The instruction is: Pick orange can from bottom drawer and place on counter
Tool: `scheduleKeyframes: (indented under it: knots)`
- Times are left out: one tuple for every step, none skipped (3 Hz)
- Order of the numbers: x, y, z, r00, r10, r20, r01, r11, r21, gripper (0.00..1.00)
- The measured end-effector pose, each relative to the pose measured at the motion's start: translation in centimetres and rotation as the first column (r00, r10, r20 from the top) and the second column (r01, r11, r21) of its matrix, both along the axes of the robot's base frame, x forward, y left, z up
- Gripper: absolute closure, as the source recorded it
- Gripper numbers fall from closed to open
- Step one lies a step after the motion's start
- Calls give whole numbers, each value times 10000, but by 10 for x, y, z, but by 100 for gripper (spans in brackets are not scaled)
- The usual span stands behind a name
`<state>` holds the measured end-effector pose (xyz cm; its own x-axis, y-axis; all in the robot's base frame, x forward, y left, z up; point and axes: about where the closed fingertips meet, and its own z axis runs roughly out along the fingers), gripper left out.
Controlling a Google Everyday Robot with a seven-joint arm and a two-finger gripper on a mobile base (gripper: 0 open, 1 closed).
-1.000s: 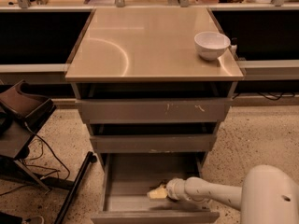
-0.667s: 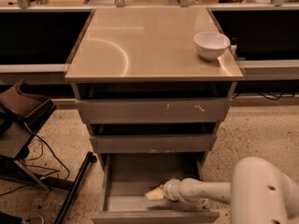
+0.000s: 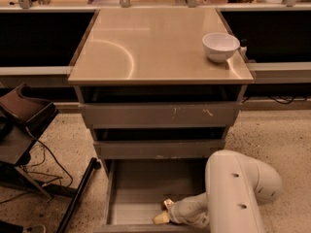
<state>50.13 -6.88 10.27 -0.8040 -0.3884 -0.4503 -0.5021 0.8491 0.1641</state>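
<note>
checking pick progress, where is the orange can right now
In the camera view the orange can is inside the open bottom drawer, near its front edge, beside the gripper reaching in from the picture's right.

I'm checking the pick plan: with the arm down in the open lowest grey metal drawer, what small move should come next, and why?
Probably nudge the gripper onto the small shiny orange-gold can. The gripper sits low at the front of the grey bottom drawer, right beside the can, and a hold on it is not evident.

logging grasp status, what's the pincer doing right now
pincer: low in the bottom drawer, right by the orange can; open or closed cannot be told
</note>
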Motion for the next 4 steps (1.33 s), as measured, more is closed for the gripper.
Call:
scheduleKeyframes:
  knots:
    - [0,0,0,10000,0,0,0,10000,0,0]
    - [0,0,0,10000,0,0,0,10000,0,19]
    - [0,0,0,10000,0,0,0,10000,0,43]
    - [0,0,4,10000,3,-1,-3,10000,4,66]
